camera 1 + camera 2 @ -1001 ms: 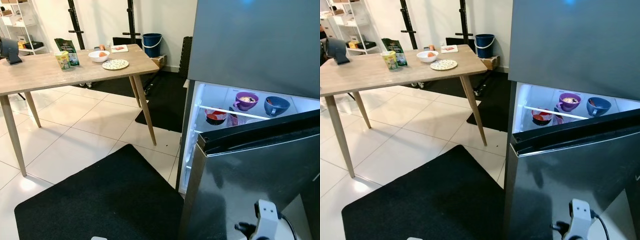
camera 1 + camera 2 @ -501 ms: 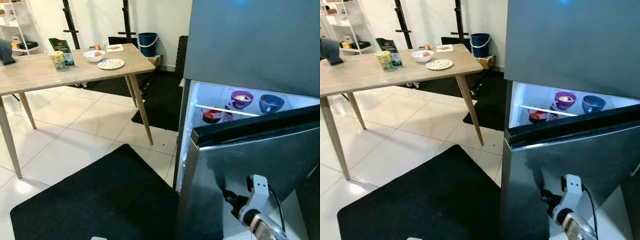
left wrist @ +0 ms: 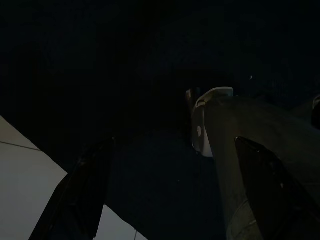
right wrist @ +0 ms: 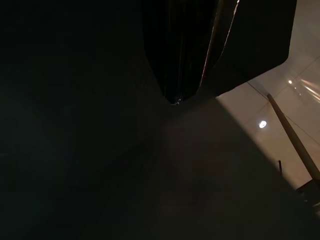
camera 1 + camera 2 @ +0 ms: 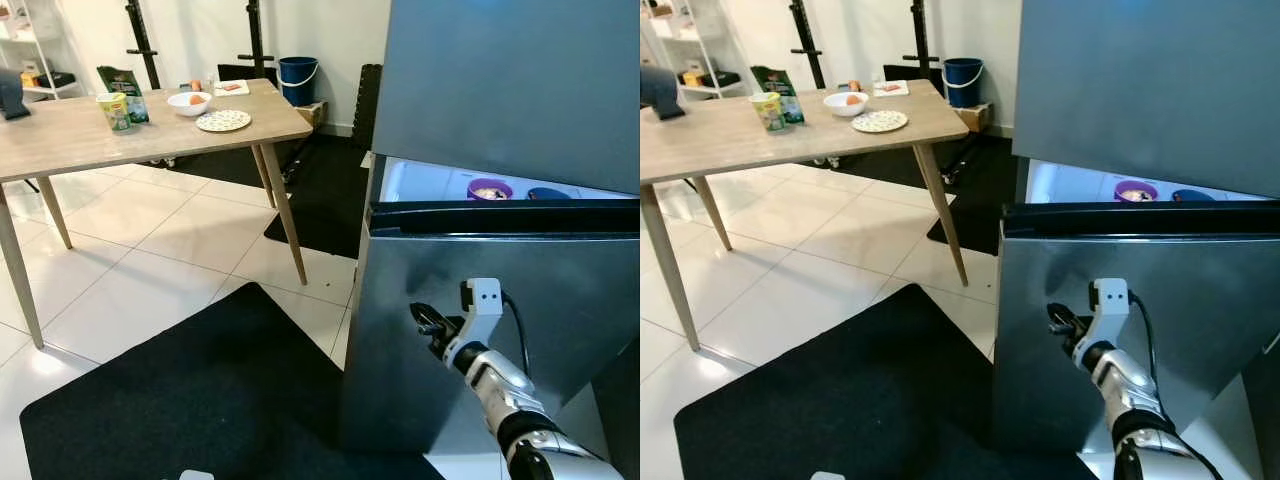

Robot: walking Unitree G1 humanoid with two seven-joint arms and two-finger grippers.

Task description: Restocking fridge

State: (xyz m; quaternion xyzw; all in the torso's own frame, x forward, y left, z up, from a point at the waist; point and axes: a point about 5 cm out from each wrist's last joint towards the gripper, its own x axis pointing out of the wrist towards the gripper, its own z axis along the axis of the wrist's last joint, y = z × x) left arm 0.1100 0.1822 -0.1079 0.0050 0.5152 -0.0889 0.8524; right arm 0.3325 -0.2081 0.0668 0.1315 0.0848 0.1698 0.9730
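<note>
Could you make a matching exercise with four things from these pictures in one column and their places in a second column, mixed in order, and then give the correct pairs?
Things:
1. patterned plate
2. blue bucket
3. purple bowl
4. right gripper

Places:
A. inside the lit fridge, behind the door's top edge
B. in front of the fridge door
C. on the wooden table, next to the white bowl
D. on a cardboard box by the far wall

Pairs: 1-C, 2-D, 3-A, 4-B
</note>
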